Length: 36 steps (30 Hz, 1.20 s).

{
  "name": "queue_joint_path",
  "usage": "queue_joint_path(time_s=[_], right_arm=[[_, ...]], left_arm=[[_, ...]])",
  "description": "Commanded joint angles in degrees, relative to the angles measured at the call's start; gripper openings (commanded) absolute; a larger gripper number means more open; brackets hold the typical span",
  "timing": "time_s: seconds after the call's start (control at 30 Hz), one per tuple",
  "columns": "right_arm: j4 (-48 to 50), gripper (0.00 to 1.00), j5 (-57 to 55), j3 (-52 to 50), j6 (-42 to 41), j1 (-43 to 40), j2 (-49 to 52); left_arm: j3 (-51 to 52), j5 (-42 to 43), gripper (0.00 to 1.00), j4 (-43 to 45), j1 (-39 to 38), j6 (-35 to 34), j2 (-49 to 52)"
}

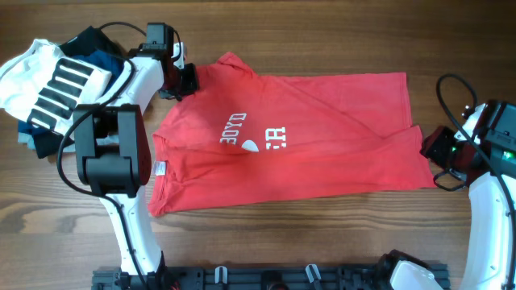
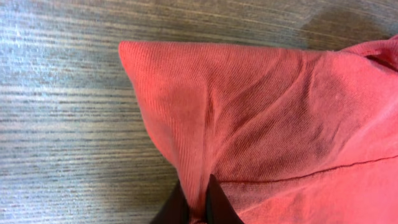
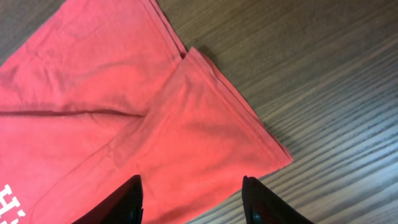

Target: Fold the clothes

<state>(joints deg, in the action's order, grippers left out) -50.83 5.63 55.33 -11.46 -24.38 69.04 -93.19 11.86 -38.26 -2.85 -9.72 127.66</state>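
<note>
The clothes, a red T-shirt with white lettering, lie spread flat across the wooden table. My left gripper is at the shirt's far left corner by a sleeve. In the left wrist view it is shut on a raised ridge of the red cloth. My right gripper is at the shirt's right edge. In the right wrist view it stands open, its dark fingers straddling a folded corner of the shirt that lies flat below them.
A pile of other garments sits at the far left: a white one with black stripes on top of navy and blue ones. A black rack runs along the front edge. Bare wood surrounds the shirt.
</note>
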Motion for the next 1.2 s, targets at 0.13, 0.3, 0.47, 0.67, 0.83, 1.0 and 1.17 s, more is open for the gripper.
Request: queue_joint_path(time_s=[0.13,0.3,0.47,0.67,0.83,1.0,1.17], right_arm=[[5.38,0.52,4.04,1.29,0.52,0.11,2.64],[8.66,0.56,9.99,6.60,2.05,0.22,11.85],[12.63,0.75,17.35,16.57,8.61,1.33,23.50],[24.63,0.93,18.91,22.10,14.86,5.03,34.62],[32.68,0.93,17.07,22.10,14.40,7.02,41.77],[36.65,0.93,11.69,22.08,14.45,8.02,47.41],[39.80,0.92,9.22,22.08,14.40,8.24,50.93]], left_arm=[[-0.31,0.28,0.04,-2.86,1.33,-0.15,-0.09],[-0.31,0.33,0.04,-4.02,2.23,-2.78,-0.39],[-0.31,0.31,0.07,-5.75,2.34,-2.93,-0.39],[-0.31,0.31,0.11,-7.61,2.34,-2.91,-0.39],[-0.31,0.31,0.16,-7.82,2.34,-2.91,-0.39],[-0.31,0.31,0.17,-7.85,2.34,-2.91,-0.39],[-0.31,0.31,0.17,-7.85,2.34,-2.91,-0.39]])
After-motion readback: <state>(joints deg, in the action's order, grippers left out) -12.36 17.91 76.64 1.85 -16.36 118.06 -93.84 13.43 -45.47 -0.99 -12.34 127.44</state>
